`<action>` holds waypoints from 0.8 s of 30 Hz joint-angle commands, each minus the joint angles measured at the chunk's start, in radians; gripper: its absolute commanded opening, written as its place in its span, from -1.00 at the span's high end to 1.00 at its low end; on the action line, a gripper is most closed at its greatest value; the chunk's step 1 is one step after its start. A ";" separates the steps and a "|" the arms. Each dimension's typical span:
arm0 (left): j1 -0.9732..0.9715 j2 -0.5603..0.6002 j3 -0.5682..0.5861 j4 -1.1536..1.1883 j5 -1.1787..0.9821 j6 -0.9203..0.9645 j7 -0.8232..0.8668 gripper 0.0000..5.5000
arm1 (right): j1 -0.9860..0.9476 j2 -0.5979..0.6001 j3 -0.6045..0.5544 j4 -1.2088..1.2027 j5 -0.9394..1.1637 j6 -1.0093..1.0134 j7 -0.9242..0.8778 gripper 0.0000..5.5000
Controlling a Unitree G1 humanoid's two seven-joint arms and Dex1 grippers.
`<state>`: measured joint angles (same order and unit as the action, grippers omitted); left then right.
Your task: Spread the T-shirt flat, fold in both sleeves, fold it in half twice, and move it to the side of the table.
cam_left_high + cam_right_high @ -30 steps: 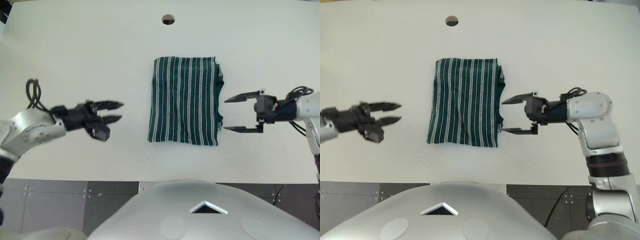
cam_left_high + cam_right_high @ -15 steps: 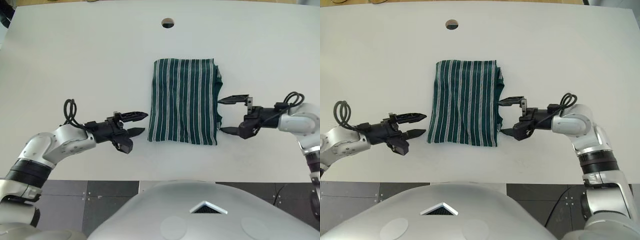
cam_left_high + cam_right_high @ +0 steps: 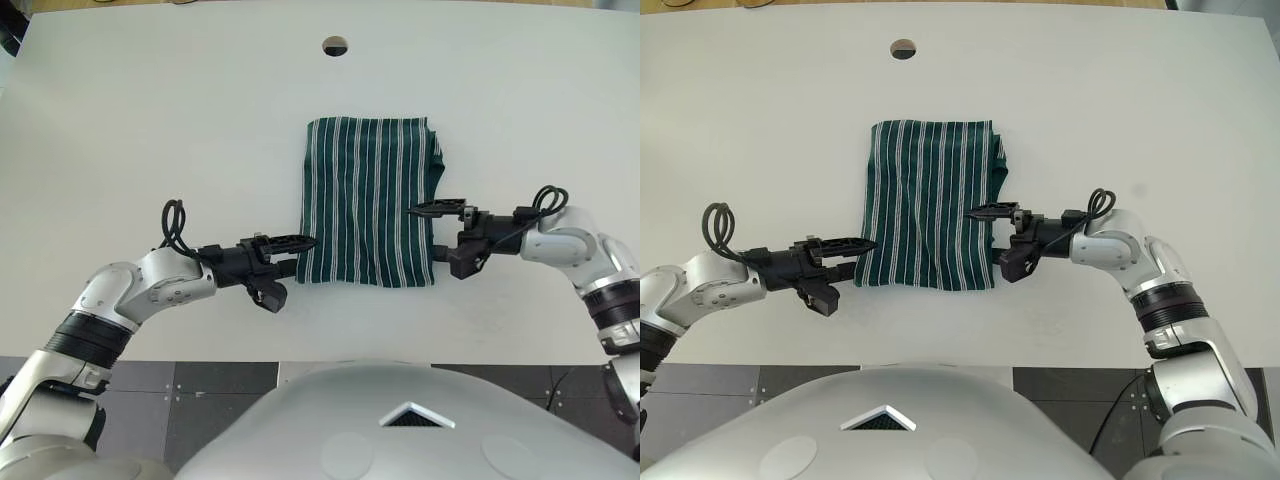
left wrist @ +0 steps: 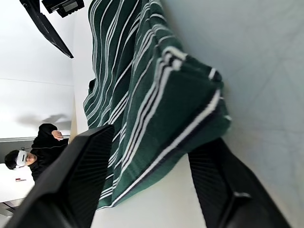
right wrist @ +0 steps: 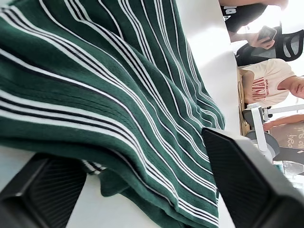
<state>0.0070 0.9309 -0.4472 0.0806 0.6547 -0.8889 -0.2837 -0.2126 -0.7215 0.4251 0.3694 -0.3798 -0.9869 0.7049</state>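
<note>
- T-shirt [image 3: 368, 200], folded rectangular, is found centred on the tabletop [image 3: 150, 120].
- Left claw [image 3: 303, 252] and right claw [image 3: 422, 240] are held agape astride its near corners.
- Cloth is judged soft, limp; all layers to be pinched.

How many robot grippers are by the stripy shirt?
2. The left gripper is at the near left corner of the T-shirt. The right gripper is at its near right corner. Each is open, with the cloth's edge between its fingers.

A white table [image 3: 150, 120] bears one folded green striped T-shirt [image 3: 368, 200].
</note>
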 commanded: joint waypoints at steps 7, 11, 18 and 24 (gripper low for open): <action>0.031 -0.014 -0.024 0.055 0.050 0.003 -0.039 0.58 | 0.030 -0.032 0.060 0.045 -0.073 0.037 0.013 0.20; 0.030 -0.025 -0.024 0.073 0.060 -0.008 -0.028 0.80 | 0.026 -0.031 0.062 0.049 -0.088 0.030 -0.011 0.52; 0.020 -0.040 -0.026 0.108 0.081 -0.030 -0.006 0.96 | 0.017 -0.023 0.067 0.054 -0.093 0.029 -0.040 0.94; 0.038 -0.042 -0.045 0.124 -0.020 -0.045 -0.056 0.96 | 0.042 -0.014 0.083 0.009 0.069 0.088 0.031 0.94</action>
<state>-0.0106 0.8993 -0.4383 0.1630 0.6598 -0.9589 -0.2628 -0.2037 -0.7285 0.4832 0.3984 -0.3805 -0.9551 0.6631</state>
